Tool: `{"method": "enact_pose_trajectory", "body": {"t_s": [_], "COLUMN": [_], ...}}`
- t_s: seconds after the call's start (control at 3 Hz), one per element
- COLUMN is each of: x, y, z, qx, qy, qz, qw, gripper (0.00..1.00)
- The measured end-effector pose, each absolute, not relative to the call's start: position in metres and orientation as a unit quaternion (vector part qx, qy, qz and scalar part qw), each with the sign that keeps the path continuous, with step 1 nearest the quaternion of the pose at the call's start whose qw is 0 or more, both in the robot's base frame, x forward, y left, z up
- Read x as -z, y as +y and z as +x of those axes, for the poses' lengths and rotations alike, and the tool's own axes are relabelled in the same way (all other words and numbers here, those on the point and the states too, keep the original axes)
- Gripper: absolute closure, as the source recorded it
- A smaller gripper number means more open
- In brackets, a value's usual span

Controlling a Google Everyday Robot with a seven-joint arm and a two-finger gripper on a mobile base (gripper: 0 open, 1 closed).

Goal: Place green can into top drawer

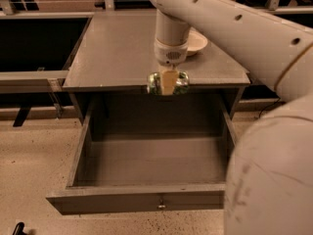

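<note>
Over the open top drawer [146,200], the pincer [167,82] grips the shiny, mottled green can [182,82].

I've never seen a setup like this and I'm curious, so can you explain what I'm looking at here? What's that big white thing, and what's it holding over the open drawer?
The big white shape is a robot's arm, and it ends in a two-finger gripper. There is only one view, looking down past the arm from high up. The gripper is shut on the green can, holding it sideways at the front edge of the grey cabinet top, just above the top drawer. The drawer is pulled open and looks empty. A pale bowl sits on the cabinet top behind the arm. The job is to put the can into that drawer, and it has not been let go yet.
</note>
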State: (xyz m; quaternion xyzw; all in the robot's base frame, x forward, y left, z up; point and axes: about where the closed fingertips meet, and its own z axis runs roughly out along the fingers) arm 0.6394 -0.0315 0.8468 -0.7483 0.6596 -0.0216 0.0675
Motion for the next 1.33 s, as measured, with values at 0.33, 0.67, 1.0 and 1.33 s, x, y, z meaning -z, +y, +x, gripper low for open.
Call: {"method": "enact_pose_trajectory", "body": {"t_s": [0.33,0.67,1.0,1.33], "x": [-0.83,-0.809,-0.801,-0.786], "y": [-0.067,-0.088,-0.092,-0.081], "z": [0.601,0.575,0.57,0.577], "qx": [0.025,0.013,0.011,0.007], "qy": [0.731,0.782,0.794,0.79], "qz": [-0.68,-0.622,-0.607,-0.613], "qw": [0.05,0.042,0.037,0.022], "gripper": [1.0,1.0,1.0,1.0]}}
